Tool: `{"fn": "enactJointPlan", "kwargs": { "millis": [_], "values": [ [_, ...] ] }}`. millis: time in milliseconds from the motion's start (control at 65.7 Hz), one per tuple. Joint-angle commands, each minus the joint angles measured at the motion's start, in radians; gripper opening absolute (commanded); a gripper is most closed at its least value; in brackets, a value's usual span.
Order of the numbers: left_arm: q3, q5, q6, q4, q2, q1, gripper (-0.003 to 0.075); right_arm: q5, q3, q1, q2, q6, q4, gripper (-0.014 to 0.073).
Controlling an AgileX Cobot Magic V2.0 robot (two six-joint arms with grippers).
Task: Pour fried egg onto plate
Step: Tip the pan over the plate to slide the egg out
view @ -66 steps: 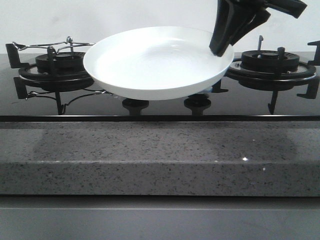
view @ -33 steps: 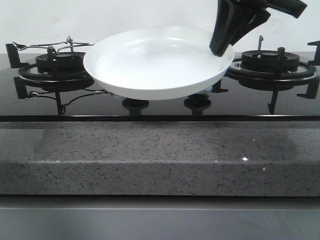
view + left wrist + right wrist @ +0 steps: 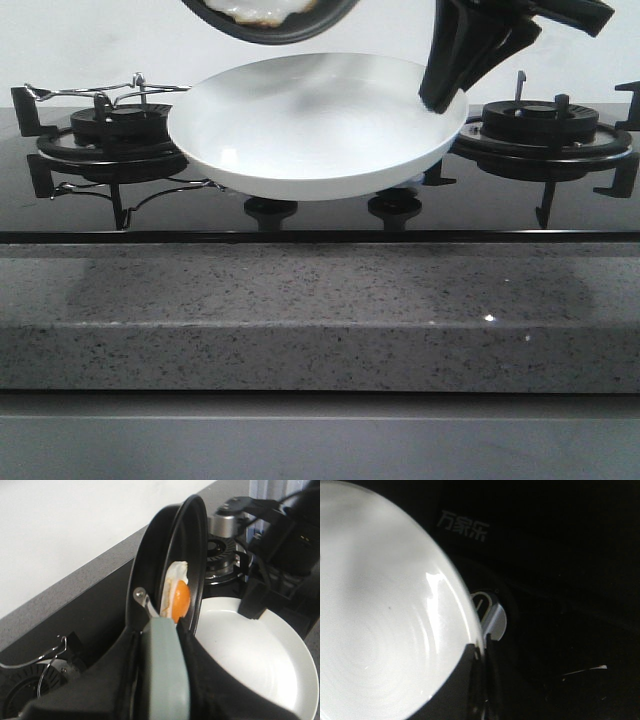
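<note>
Front view: the pan [image 3: 268,22] hangs tilted over the plate [image 3: 315,125], which the right gripper [image 3: 445,95] holds by its rim above the middle of the stove [image 3: 560,200], so the pour looks about to start.

Left wrist view: the left gripper [image 3: 162,667] is clamped on the pan handle [image 3: 165,675], and the egg [image 3: 175,596] sits in the tipped pan; I'd guess more tilt is needed.

Right wrist view: the fingers [image 3: 479,680] pinch the plate's edge.

Black glass hob [image 3: 320,215] on speckled grey counter [image 3: 320,310]; burner grates [image 3: 545,135] left and right.
</note>
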Motion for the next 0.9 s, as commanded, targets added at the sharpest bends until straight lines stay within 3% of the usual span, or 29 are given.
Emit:
{"fn": "enactJointPlan", "kwargs": {
  "millis": [0, 335, 472, 670, 883],
  "values": [
    [-0.037, -0.115, 0.007, -0.007, -0.025, -0.02, -0.002, -0.043, -0.022, 0.0, -0.048, -0.011, 0.012, -0.0067],
    [-0.037, -0.114, 0.007, -0.007, -0.025, -0.02, -0.002, -0.043, -0.022, 0.0, -0.048, -0.011, 0.012, -0.0067],
    [-0.037, -0.119, -0.063, -0.017, -0.025, 0.005, -0.002, -0.043, -0.022, 0.0, -0.048, -0.011, 0.012, -0.0067],
    [-0.037, -0.109, -0.2, -0.076, -0.021, 0.176, -0.002, -0.043, -0.022, 0.0, -0.048, -0.011, 0.012, -0.0067],
    [-0.037, 0.012, -0.207, -0.389, 0.03, 0.432, -0.002, -0.043, -0.022, 0.0, -0.048, -0.011, 0.012, -0.0067]
  ]
}}
